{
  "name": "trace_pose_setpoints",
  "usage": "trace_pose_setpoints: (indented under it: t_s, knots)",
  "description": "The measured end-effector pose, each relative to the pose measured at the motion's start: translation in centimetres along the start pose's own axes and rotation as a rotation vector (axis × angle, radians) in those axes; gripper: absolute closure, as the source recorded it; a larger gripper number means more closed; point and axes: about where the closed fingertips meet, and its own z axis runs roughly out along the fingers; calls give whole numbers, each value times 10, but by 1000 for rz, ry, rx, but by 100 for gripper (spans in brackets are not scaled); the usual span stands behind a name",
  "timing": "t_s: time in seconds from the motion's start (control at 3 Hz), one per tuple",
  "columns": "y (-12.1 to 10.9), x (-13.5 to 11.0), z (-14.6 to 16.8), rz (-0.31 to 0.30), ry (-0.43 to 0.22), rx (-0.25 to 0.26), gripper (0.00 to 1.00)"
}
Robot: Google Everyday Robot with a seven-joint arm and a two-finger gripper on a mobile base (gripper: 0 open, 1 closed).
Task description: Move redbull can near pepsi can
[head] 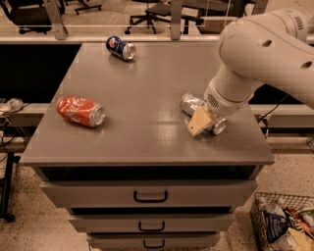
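Note:
The redbull can (191,103) lies on its side at the right of the grey cabinet top (147,88), its silver ends showing on both sides of the gripper. My gripper (201,120) is down over the middle of this can, hiding its body. The pepsi can (120,47) lies on its side at the far edge of the top, left of centre, well away from the gripper and the redbull can.
A crushed red can (81,111) lies at the left of the top. The cabinet has drawers (149,196) in front. A wire basket of rubbish (284,223) stands on the floor at the lower right. Office chairs (157,10) stand behind a rail.

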Motion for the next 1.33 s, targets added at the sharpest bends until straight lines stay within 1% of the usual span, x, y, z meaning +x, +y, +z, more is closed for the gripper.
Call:
trace_pose_setpoints:
  t_s: [0.33, 0.67, 1.0, 1.33]
  knots:
    - [1, -6, -6, -10, -28, 21, 64]
    - [1, -16, -19, -48, -66, 27, 88]
    - [-5, -26, -42, -105, -118, 35, 100]
    - [-21, -33, -68, -169, -170, 50, 100]
